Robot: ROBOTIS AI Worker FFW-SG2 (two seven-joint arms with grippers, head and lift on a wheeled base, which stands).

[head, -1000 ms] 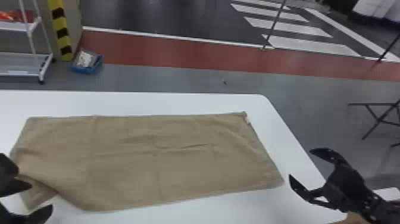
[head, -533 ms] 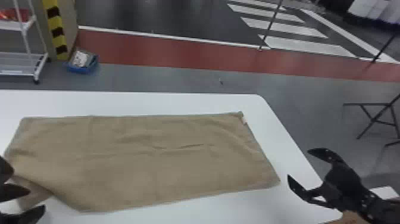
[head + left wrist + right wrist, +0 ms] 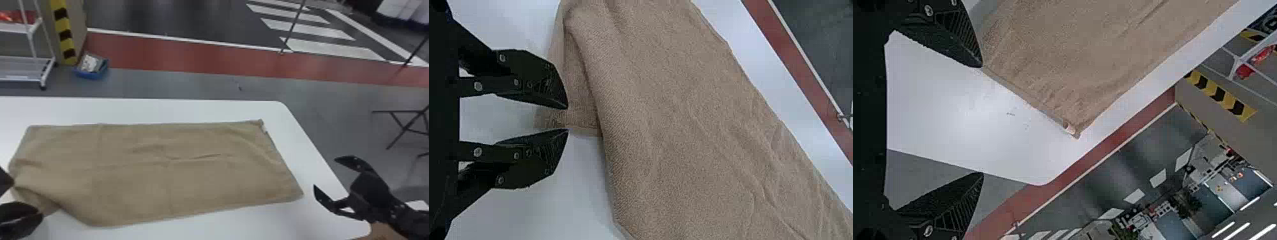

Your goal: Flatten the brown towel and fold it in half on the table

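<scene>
The brown towel lies spread on the white table as a long rectangle, with small wrinkles near its middle. Its near left corner is turned under. At that corner, in the head view, is my left gripper. In the left wrist view the left gripper stands open with a narrow gap, its tips by the folded-under flap of the towel. My right gripper is wide open off the towel's right end; in its wrist view the right gripper has the towel's edge beyond its fingers.
The white table has a rounded far right corner. Behind it on the floor are a blue bin and a white rack at the left. A black folding stand is at the right.
The left gripper's fingers have come closer together at the towel's near left corner. The head view has shifted slightly, and the right gripper looks unchanged.
</scene>
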